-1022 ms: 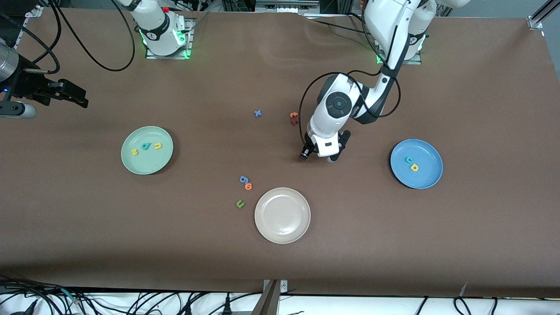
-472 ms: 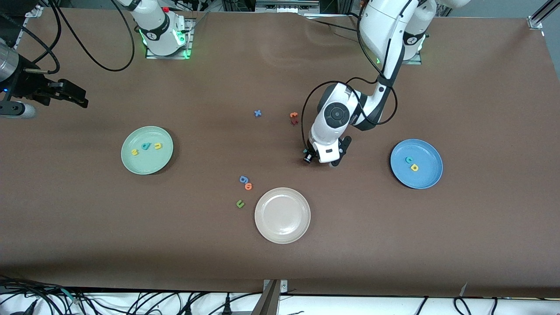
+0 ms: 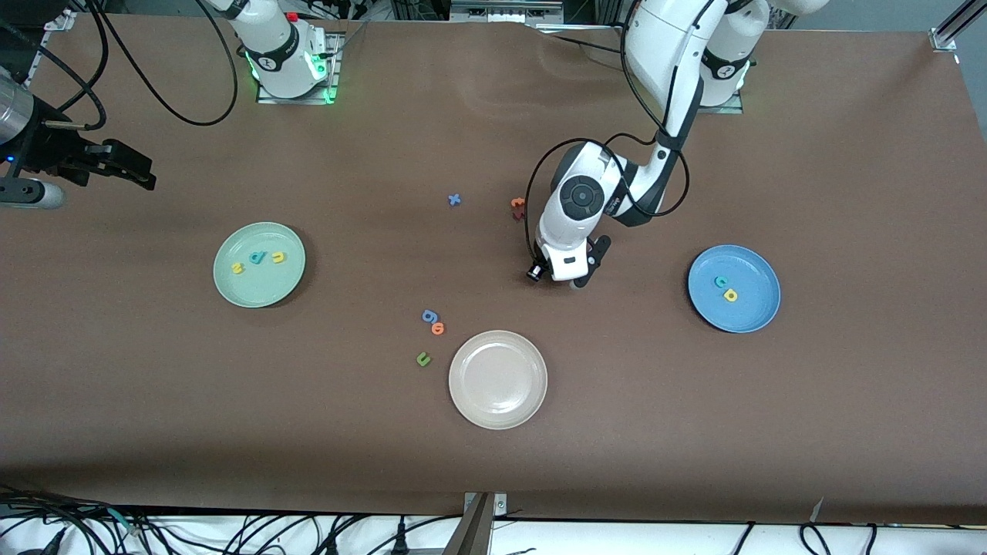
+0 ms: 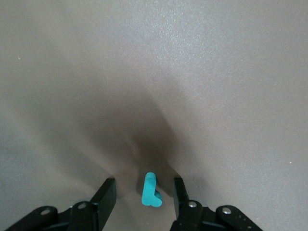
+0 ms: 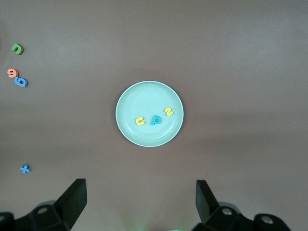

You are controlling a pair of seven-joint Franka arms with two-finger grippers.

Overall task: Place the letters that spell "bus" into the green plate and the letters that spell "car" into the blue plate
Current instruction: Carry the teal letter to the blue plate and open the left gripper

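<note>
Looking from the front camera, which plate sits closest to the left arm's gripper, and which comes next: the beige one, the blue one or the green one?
From the left gripper, low over the table's middle:
1. Beige-white plate, nearer the camera.
2. Blue plate, toward the left arm's end.
3. Green plate, toward the right arm's end.

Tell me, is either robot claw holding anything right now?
No. The left gripper straddles the teal r without touching it; the right gripper hangs open above the green plate.
</note>
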